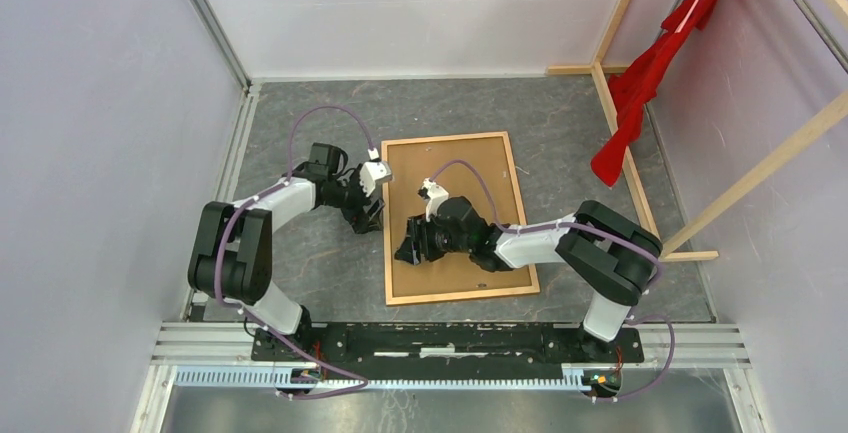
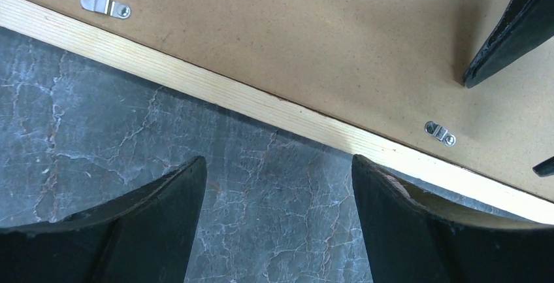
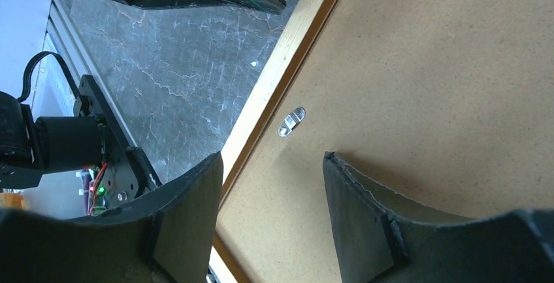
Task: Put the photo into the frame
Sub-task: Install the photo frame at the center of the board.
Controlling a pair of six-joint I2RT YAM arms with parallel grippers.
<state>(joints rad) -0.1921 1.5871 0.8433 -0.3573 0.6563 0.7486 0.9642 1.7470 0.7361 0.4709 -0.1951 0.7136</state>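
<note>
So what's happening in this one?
The frame lies face down on the table, with the brown backing board seated in it; the photo isn't visible. Both arms are at its left edge. The left pincer hangs open over the table just outside the rail, and the right pincer is open above the board near a metal clip. Neither holds anything.

Spread fingers over backing board; clip near frame edge

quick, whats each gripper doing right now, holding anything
Left gripper: open, empty, over grey tabletop beside thin wooden picture frame.
Right gripper: open, empty, over plain brown backing board.
</note>
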